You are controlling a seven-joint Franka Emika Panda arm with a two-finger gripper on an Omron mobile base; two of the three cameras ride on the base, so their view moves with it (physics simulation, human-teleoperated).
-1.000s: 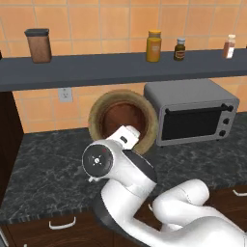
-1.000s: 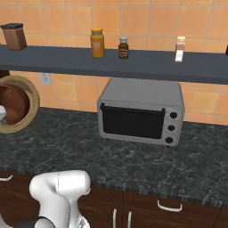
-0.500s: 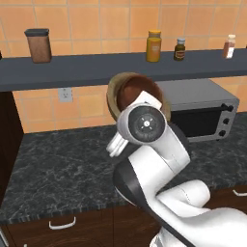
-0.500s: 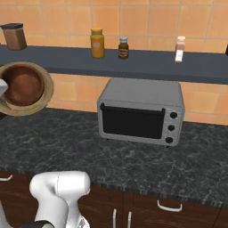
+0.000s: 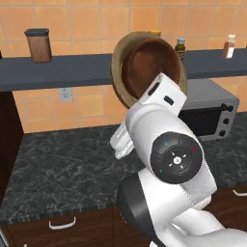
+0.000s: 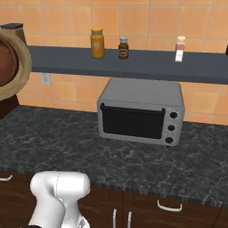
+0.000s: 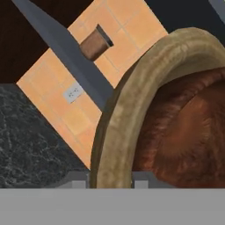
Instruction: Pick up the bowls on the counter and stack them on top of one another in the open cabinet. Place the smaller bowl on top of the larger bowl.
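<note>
Larger bowl rim between tool tips

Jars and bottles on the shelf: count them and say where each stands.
4: brown canister at the left end, yellow jar, dark bottle, pale bottle toward the right. The lifted bowls may hide others.

Arm raised high, gripper clamped on bowl rim, tilted.

The larger bowl's thick tan rim curves up across the frame, with the smaller bowl nested inside it. Beyond the rim: slate shelf, brown canister, wall outlet, black marbled worktop.
</note>
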